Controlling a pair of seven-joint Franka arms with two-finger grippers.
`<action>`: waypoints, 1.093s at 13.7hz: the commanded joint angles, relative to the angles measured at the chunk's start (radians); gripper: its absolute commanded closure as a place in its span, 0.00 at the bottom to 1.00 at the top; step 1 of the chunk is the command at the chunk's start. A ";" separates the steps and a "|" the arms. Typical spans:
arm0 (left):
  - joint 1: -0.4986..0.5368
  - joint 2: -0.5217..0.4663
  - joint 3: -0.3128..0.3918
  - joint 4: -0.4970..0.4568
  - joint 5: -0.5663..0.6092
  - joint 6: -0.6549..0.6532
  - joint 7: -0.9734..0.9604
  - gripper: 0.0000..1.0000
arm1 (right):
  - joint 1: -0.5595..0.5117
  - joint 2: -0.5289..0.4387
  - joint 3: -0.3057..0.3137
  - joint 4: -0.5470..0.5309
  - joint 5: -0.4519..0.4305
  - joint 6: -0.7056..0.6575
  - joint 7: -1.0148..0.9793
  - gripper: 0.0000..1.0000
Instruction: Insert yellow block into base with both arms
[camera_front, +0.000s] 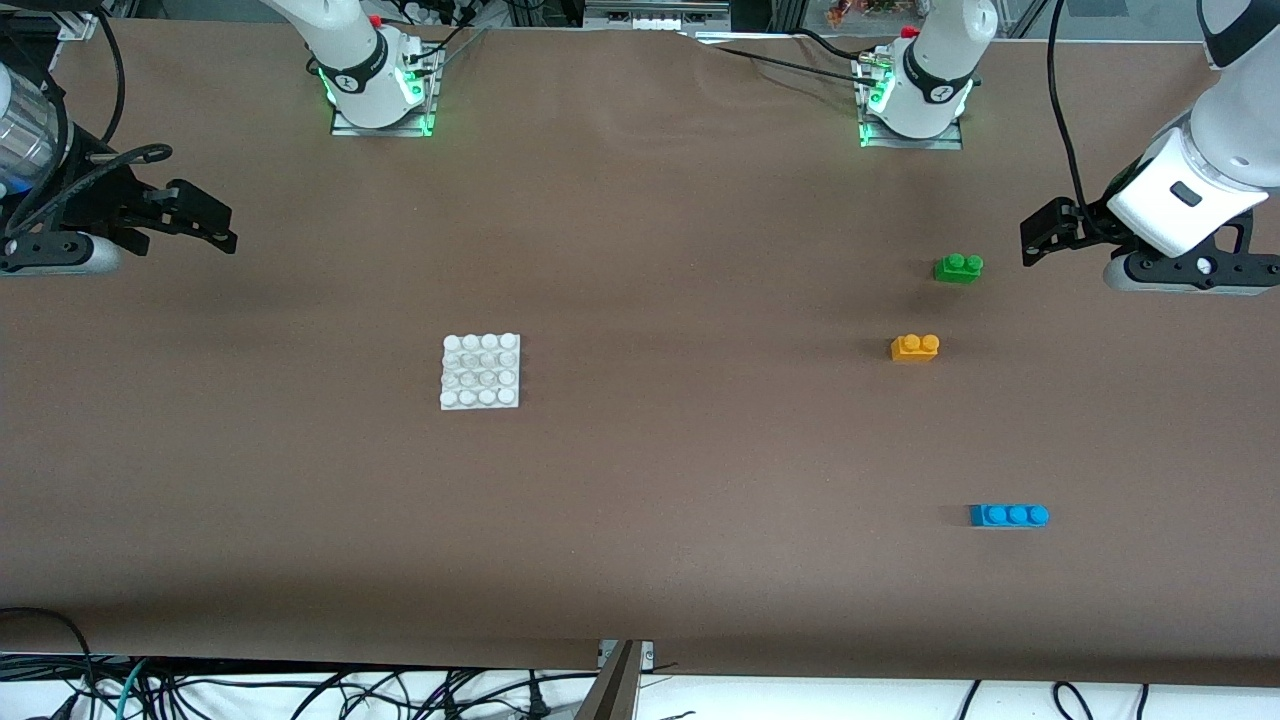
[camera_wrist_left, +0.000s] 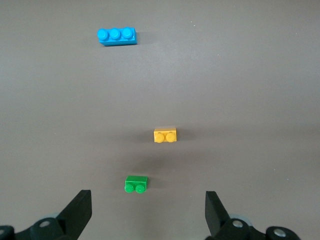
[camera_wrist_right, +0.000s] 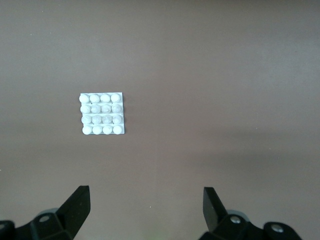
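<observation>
The yellow block (camera_front: 915, 346) lies on the brown table toward the left arm's end, studs up, and shows in the left wrist view (camera_wrist_left: 165, 135). The base (camera_front: 480, 371), a white 4x4 stud plate, lies flat nearer the right arm's end and shows in the right wrist view (camera_wrist_right: 102, 114). My left gripper (camera_front: 1035, 240) hangs open and empty over the table at its end, beside the green brick; its fingers stand wide apart (camera_wrist_left: 148, 200). My right gripper (camera_front: 215, 225) hangs open and empty over the table's other end, well away from the base (camera_wrist_right: 146, 197).
A green two-stud brick (camera_front: 958, 267) lies a little farther from the front camera than the yellow block (camera_wrist_left: 136, 184). A blue three-stud brick (camera_front: 1008, 515) lies nearer the front camera (camera_wrist_left: 117, 36). Both arm bases stand along the table's back edge.
</observation>
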 joint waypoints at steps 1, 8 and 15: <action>-0.006 0.009 0.008 0.030 -0.025 -0.029 0.002 0.00 | -0.004 -0.007 0.014 -0.016 0.004 -0.013 0.004 0.00; -0.006 0.009 0.008 0.030 -0.027 -0.031 0.002 0.00 | -0.004 -0.003 0.018 -0.022 -0.001 -0.006 -0.025 0.00; -0.006 0.009 0.008 0.030 -0.025 -0.045 0.013 0.00 | -0.004 -0.006 0.026 -0.033 -0.011 -0.004 -0.025 0.00</action>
